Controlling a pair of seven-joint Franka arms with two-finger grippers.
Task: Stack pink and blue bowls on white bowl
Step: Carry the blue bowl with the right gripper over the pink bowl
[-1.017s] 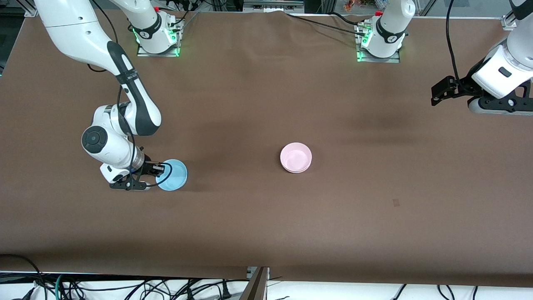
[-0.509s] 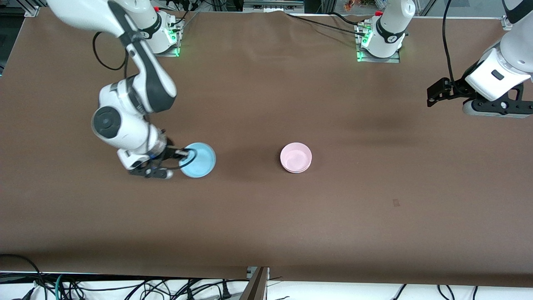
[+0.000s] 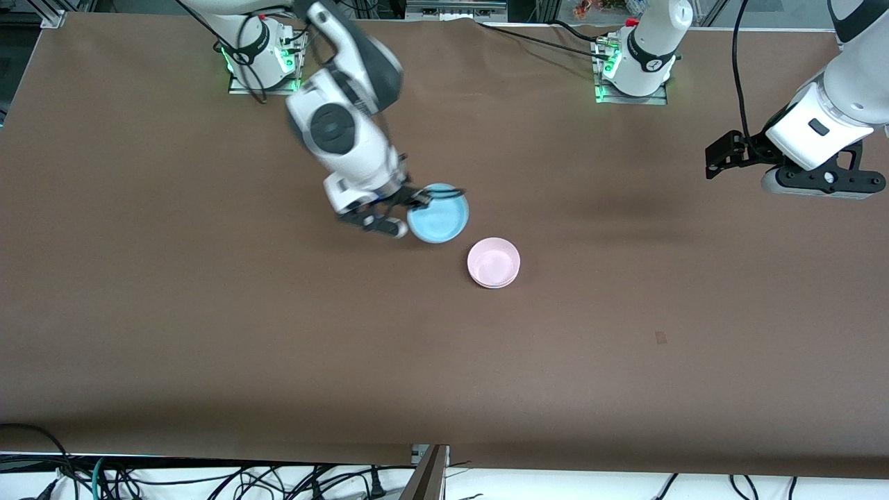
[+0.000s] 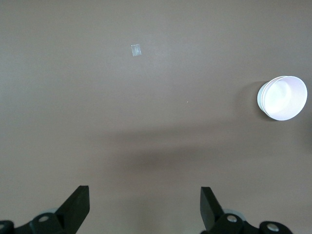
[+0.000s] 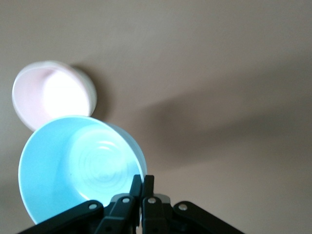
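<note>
We are looking at a brown table point(image 3: 444, 361) lying under soft, even light. Cables point(image 3: 208, 479) are trailing over a white floor along its near edge.

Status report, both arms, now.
Right gripper shut on light blue glossy bowl, airborne beside pale pink bowl nested in white bowl. Left gripper open, waiting. Path clear.

White arms point(image 3: 347, 139), black joints, black cables

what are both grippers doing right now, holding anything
Right gripper: shut on the blue bowl's rim, up over the table.
Left gripper: open, empty, waiting.
</note>
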